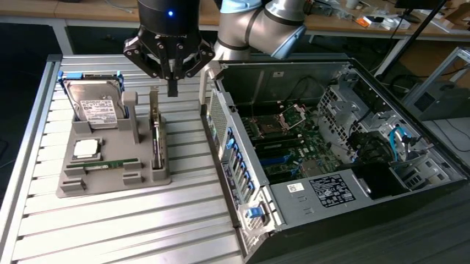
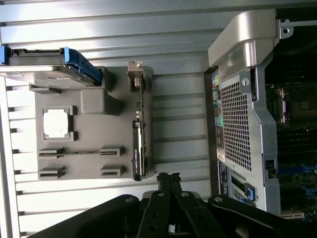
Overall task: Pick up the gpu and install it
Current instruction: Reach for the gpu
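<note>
**Item 1: task piece.** Thin green circuit-board gpu (image 1: 157,144) with a black block and a silver end bracket. It stands on its long edge in the slot along the right side of the tray, left of centre in the exterior view, just beside the computer case but apart from it. The wrist view shows it edge-on (image 2: 139,148), bracket end away from the fingers.
- Handling, judged: light and stiff, but fragile. Board faces and edge contacts are best left alone.
- Hold, judged: pinch across the thin upper edge near the middle or the black block, and lift straight out of the slot.

**Item 2: end effector.** Black two-finger gripper (image 1: 173,91), upper centre-left of the exterior view. Fingers are pressed together and pinch nothing. It hangs high over the table, just right of the tray, touching nothing.

**Item 3: container.** Grey moulded parts tray (image 1: 103,180) on the slatted aluminium table (image 1: 132,225). Contents:
- the gpu, in its slot
- silver hard drive with white label (image 1: 94,108), propped up at the far end in a blue-trimmed carrier
- square silver processor chip (image 1: 87,147), in a recess
- narrow green memory stick (image 1: 103,164), lying between low clips

**Item 4: container.** Open black-and-silver tower computer case (image 1: 220,137), lying on its side in the exterior view's right half. Contents:
- green motherboard (image 1: 294,151) with an empty processor socket
- cables
- drive cage
- no card seated that I can make out
</note>
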`<action>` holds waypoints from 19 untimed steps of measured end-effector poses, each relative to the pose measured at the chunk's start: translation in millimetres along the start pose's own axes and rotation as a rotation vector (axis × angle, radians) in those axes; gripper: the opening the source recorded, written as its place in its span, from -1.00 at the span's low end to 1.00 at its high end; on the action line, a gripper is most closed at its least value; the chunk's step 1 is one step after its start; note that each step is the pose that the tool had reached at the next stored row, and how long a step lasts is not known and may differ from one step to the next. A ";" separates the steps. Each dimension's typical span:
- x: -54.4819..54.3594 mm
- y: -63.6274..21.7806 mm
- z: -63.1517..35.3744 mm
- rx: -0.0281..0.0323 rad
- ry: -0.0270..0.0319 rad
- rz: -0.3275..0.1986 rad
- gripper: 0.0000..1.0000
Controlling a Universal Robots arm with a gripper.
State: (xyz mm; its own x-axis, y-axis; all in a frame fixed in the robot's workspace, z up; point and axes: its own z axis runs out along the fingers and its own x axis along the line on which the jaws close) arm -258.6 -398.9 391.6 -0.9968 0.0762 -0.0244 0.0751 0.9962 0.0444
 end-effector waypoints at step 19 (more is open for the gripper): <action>15.7 -1.2 -0.3 0.0000 -0.0001 0.000 -0.79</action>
State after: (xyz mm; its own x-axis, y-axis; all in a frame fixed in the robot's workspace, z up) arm -274.3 -398.9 391.4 -0.9968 0.0762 -0.0245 0.0751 0.9962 0.0444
